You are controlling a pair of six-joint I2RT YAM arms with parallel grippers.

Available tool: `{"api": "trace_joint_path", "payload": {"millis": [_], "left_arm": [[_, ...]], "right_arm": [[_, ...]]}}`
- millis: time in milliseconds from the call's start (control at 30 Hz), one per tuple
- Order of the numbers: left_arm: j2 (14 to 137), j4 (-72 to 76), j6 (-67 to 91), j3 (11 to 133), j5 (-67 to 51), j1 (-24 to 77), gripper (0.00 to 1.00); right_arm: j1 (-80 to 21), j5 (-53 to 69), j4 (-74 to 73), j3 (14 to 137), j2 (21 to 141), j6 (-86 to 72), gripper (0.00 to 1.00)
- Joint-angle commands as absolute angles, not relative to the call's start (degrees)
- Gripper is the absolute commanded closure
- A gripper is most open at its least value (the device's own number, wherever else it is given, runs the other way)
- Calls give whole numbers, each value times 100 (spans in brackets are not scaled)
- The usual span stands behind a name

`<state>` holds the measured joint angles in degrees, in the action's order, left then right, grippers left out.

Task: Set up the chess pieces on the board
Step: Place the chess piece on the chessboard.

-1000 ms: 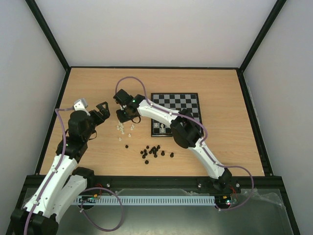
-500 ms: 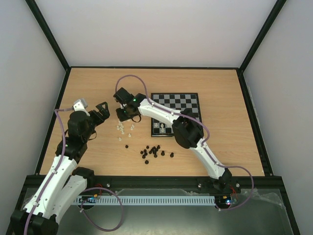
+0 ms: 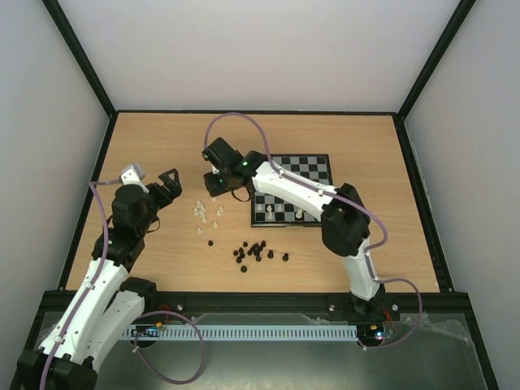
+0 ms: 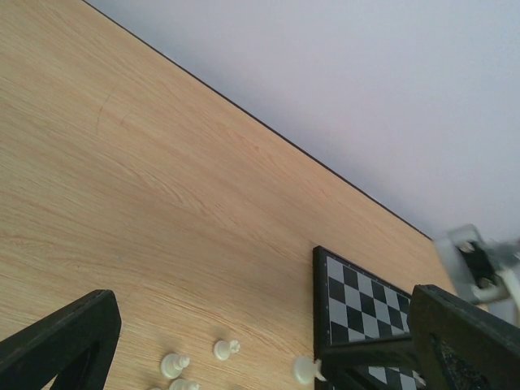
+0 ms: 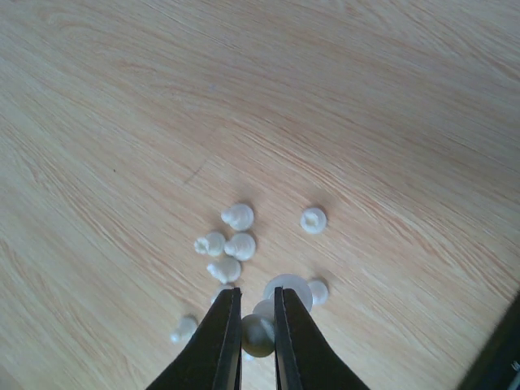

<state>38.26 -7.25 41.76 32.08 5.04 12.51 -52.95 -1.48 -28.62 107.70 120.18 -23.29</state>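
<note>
Woodgrain tabletop (image 3: 154, 146), ringed by pale walls (image 3: 244, 49), carries the board (image 3: 313, 168) right of centre. Loose white chess pieces (image 3: 205, 213) lie just left of it. Right pincer (image 5: 257, 325) is clamped on one of them, and left pincer (image 3: 169, 184) stands wide apart.

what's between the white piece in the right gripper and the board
Nothing visible: the right gripper holds a white piece just left of the board, with bare table between. The loose white pieces lie nearer the arms, off that path.
</note>
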Motion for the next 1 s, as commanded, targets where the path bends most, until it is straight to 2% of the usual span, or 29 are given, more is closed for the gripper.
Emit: {"api": "trace_joint_path", "payload": {"millis": [0,233,533,967], "left_arm": [[3819,-713,4146,3236,547,1248,1],[3867,-673,4140,3224,523,1244,0],[3978,-626,4124,3210,468,1257,0],[4130,-520,4114,3141,474,1257,0]], "right_arm": [[-5334,-403,-2859,10100,11329,-2329,94],[-5191,-721,-2861,8663,10087,-2476,94],[-4437,-729,-2563,6670,8697,-2856,93],[-4094,-823,-2241,5460,8272,-3064,92]]}}
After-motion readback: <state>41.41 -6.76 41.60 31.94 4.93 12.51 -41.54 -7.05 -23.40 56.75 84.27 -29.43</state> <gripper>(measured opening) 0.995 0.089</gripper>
